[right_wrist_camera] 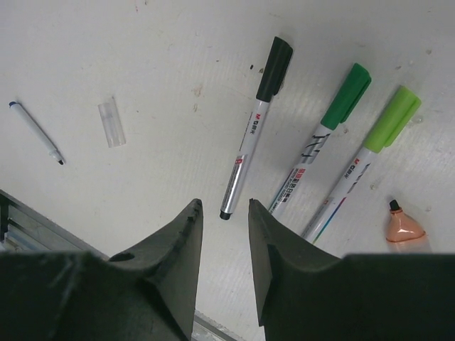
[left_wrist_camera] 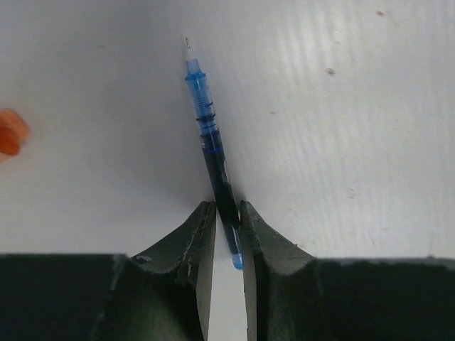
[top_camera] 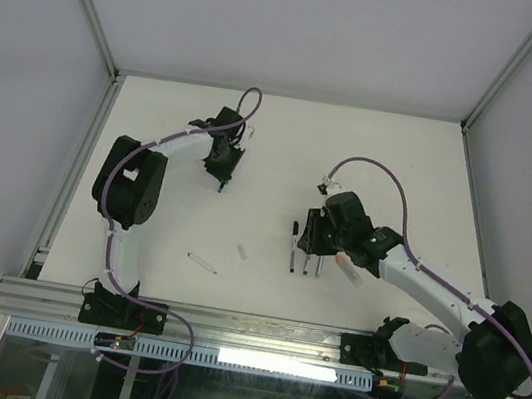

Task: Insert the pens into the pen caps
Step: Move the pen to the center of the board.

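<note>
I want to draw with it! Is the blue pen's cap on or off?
Off. The blue pen shows its bare thin tip, with no cap over it, while the left gripper pinches its other end.

Top view was bright and flat under diffuse overhead light; the white table (top_camera: 285,142) was near blown out, with only soft shadows on it and a hot glare strip (top_camera: 275,364) at 6 o'clock. Left wrist: sheen streaks on the surface toward 1 o'clock, blue pen (left_wrist_camera: 210,135) sharp, orange cap (left_wrist_camera: 11,133) at 9 o'clock soft and cropped, fingers (left_wrist_camera: 178,249) at 6 o'clock underexposed. Right wrist: even light, pens (right_wrist_camera: 245,142) crisp, barrel print partly readable, faint shadows. Its fingers (right_wrist_camera: 170,263) at 6 o'clock were dark and slightly soft.
</note>
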You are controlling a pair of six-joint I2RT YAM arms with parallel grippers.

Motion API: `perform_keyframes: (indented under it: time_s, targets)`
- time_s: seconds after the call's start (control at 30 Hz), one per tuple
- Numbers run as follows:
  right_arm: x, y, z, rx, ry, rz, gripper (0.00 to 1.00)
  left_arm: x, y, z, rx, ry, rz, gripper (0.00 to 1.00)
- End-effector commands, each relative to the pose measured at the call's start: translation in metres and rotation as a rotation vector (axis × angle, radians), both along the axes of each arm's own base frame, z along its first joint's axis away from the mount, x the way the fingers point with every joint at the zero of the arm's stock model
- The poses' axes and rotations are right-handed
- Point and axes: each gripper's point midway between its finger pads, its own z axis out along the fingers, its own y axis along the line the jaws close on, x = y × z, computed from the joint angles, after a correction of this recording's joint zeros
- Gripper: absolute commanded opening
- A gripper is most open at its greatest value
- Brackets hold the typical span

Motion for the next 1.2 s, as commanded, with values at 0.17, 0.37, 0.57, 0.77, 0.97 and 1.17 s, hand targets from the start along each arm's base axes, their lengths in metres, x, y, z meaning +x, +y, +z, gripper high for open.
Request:
perform_keyframes:
  time_s: [0.17, 0.37, 0.57, 0.77, 0.97, 1.17]
  targets:
    - [0.023, -0.001, 0.024, 0.066, -0.093, -0.138, 0.35, -0.068, -0.097, 0.01, -0.152, 0.08, -0.195, 0.2]
    - [0.028, -0.011, 0.031, 0.098, -0.125, -0.243, 0.35, -0.095, -0.13, 0.021, -0.226, 0.088, -0.258, 0.2]
    - [0.031, -0.011, 0.034, 0.177, -0.124, -0.33, 0.36, -0.11, -0.143, 0.047, -0.334, 0.054, -0.264, 0.19]
    - [0.038, 0.017, 0.037, 0.345, -0.073, -0.367, 0.36, -0.117, -0.146, 0.064, -0.393, 0.035, -0.266, 0.19]
    - [0.047, 0.028, 0.029, 0.378, -0.011, -0.427, 0.37, -0.111, -0.147, 0.066, -0.402, 0.0, -0.237, 0.28]
    - [0.047, 0.013, 0.026, 0.333, -0.033, -0.473, 0.37, -0.114, -0.161, 0.066, -0.423, -0.013, -0.243, 0.38]
